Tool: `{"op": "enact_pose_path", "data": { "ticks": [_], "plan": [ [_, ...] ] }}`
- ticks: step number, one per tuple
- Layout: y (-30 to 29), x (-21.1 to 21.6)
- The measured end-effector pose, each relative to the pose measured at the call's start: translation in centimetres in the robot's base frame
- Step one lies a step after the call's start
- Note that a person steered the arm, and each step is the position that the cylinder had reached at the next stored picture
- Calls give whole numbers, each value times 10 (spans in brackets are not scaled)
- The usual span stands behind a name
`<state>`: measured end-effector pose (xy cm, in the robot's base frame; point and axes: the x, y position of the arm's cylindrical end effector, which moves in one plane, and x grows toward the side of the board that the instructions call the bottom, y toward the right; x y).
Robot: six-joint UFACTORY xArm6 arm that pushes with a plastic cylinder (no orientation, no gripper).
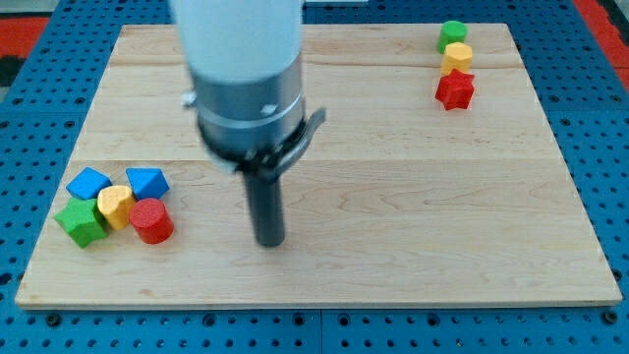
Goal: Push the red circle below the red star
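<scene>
The red circle (151,220) sits near the view's bottom left, touching a yellow block (115,206). The red star (455,89) lies at the view's top right, just below a yellow block (456,57). My tip (270,241) rests on the wooden board (393,197), to the right of the red circle with a clear gap, and far to the lower left of the red star.
Around the red circle lie a blue block (88,183), another blue block (147,181) and a green star (81,222). A green block (453,32) sits above the yellow one at the top right. The arm's body (246,79) hangs over the board's upper left.
</scene>
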<state>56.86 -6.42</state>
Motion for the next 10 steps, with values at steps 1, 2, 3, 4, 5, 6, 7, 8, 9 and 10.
{"op": "enact_pose_path", "data": {
  "ticks": [1,2,3,4,5,6,7,8,9,10],
  "plan": [
    [-51,50],
    [-83,44],
    [-134,42],
    [-137,8],
    [-115,-21],
    [-77,-34],
    [-72,-46],
    [-85,-51],
    [-110,-58],
    [-121,-80]
  ]
}}
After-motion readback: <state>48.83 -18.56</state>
